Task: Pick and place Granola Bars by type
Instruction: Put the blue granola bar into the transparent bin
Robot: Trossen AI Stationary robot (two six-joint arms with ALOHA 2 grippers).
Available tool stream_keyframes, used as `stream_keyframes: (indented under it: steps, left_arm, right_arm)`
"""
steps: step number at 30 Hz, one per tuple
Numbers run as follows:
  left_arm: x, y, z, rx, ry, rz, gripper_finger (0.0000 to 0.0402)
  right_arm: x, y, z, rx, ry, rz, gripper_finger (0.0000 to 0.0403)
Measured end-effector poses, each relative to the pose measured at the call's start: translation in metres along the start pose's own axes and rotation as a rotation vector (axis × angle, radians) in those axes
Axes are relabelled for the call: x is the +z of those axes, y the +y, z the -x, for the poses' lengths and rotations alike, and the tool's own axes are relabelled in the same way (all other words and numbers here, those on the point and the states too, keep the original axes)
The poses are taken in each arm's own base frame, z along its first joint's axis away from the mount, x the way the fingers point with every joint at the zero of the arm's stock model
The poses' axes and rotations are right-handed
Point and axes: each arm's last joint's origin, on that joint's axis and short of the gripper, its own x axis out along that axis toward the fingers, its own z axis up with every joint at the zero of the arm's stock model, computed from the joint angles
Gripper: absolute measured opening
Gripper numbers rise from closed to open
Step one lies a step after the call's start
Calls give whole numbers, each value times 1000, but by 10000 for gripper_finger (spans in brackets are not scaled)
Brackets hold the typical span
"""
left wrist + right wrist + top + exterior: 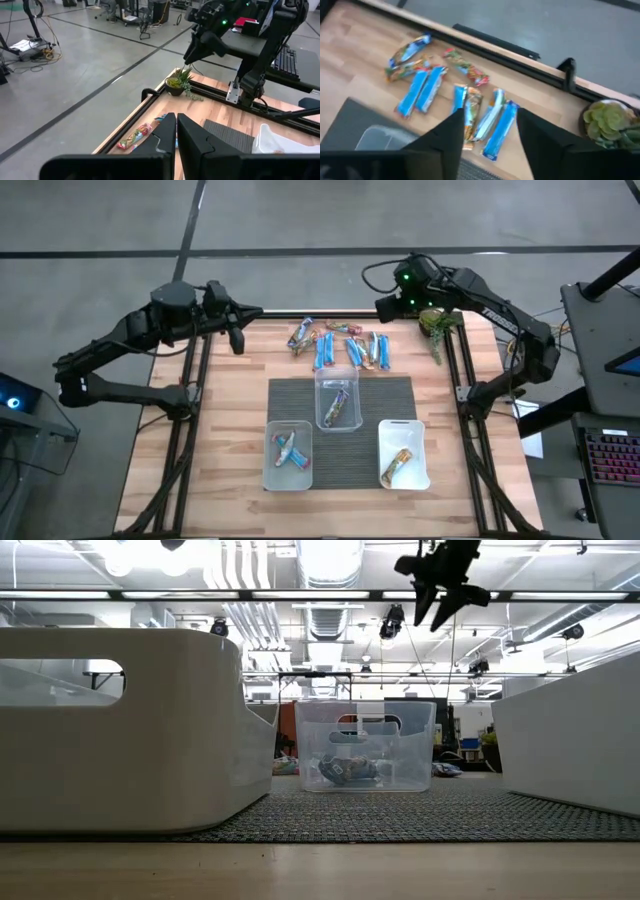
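Observation:
Several granola bars (340, 345) lie loose on the wood at the table's far middle. Most are bright blue; some are orange or red. In the right wrist view the blue bars (497, 127) and an orange one (470, 112) show between my fingers. My right gripper (490, 135) hangs open above the pile's right end (385, 308) and touches nothing. My left gripper (176, 132) is shut and empty, raised over the far left corner (238, 340).
Three tubs stand on a grey mat (400, 395): the middle one (338, 385) holds dark bars, the near left one (288, 470) blue ones, the near right one (403, 435) an orange one. A small green plant (437, 328) sits at the far right corner.

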Motion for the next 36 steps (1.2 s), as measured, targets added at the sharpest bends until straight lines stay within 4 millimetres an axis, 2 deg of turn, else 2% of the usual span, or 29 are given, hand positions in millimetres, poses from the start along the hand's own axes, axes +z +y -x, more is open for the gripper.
stream_keyframes:
  steps: [7,14,25,30,36]
  left_arm:
    - [0,0,0,7,-1,24,0]
    - [0,0,0,11,-1,40,0]
    - [0,0,0,12,-1,66,0]
    - [-2,1,0,15,18,70,0]
    - [-5,1,0,22,53,74,0]
  right_arm:
    - [2,-10,-16,-62,51,-52,253]
    - [1,-9,-28,-82,81,-45,294]
    - [-2,-2,-72,-145,195,9,288]
    - [-5,1,-94,-160,269,145,279]
    - [-19,9,-112,-195,392,228,274]
